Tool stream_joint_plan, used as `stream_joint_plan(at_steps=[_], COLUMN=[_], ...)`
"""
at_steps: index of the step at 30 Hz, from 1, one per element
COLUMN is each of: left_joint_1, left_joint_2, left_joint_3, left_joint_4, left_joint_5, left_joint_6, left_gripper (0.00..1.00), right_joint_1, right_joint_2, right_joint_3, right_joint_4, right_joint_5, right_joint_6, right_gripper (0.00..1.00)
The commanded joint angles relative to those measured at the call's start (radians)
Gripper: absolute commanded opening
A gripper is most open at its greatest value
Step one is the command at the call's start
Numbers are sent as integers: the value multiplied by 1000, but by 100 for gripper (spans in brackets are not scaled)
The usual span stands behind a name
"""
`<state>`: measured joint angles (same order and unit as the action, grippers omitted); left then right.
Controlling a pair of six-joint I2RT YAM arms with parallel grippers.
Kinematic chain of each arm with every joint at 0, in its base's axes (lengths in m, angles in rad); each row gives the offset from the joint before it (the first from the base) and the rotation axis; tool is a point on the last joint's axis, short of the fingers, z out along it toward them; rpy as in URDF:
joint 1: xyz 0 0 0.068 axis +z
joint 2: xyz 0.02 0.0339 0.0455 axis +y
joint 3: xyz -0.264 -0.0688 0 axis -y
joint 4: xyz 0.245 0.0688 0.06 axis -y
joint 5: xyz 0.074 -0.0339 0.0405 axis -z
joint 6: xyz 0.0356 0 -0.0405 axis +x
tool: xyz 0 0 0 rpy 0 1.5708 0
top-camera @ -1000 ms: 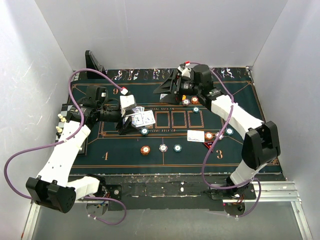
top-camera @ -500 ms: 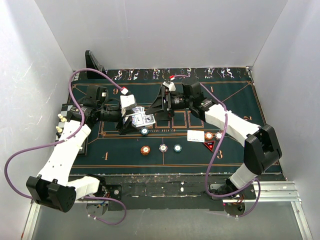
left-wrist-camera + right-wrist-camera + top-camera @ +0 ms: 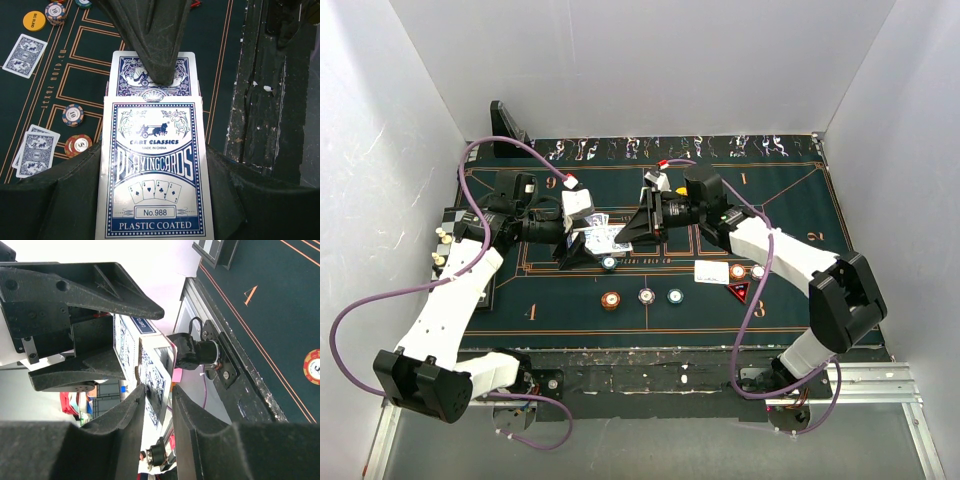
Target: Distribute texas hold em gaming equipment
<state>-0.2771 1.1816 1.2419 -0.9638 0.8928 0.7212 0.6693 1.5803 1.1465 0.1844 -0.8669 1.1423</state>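
White panels wall in the desk [image 3: 650,362], most of it under a dark green mat [image 3: 800,215] ruled in orange. Both arms meet above the mat, left of the desk's centre. Left fingers [image 3: 70,190] are clamped on the long sides of a blue-and-white card box [image 3: 154,175], held clear of the mat. One blue-backed card [image 3: 122,75] juts from the box's open end. Its long axis runs in line with the box and points straight at the right arm, plainly the nearer for the draw. Right fingers [image 3: 117,440] stand close on either face of the card's free end; whether they already pinch it cannot be told. A pull along that axis, away from the box, looks the likely call. Chips [image 3: 646,295] in orange, white and teal lie in a row toward the near edge.
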Motion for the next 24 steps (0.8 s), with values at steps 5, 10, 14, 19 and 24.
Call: stream_joint_plan(at_steps=[5, 10, 14, 19, 24], left_joint_1=[-1, 1, 0, 0, 1], left_joint_2=[-19, -19, -19, -19, -20], left_joint_3=[39, 44, 47, 51, 54], left_joint_4=[27, 25, 25, 22, 19], left_joint_5=[34, 35, 38, 44, 44], left_joint_6=[4, 4, 3, 4, 4], left_gripper=[0, 0, 0, 0, 0], right_joint_1=[3, -8, -16, -23, -31], right_joint_2=[-85, -108, -114, -114, -117], right_joint_3=[4, 2, -4, -11, 5], right_joint_4=[-6, -43, -63, -86, -148], right_joint_5=[-12, -6, -3, 3, 20], right_joint_6=[-24, -39, -49, -59, -96], right_gripper=[38, 38, 33, 23, 18])
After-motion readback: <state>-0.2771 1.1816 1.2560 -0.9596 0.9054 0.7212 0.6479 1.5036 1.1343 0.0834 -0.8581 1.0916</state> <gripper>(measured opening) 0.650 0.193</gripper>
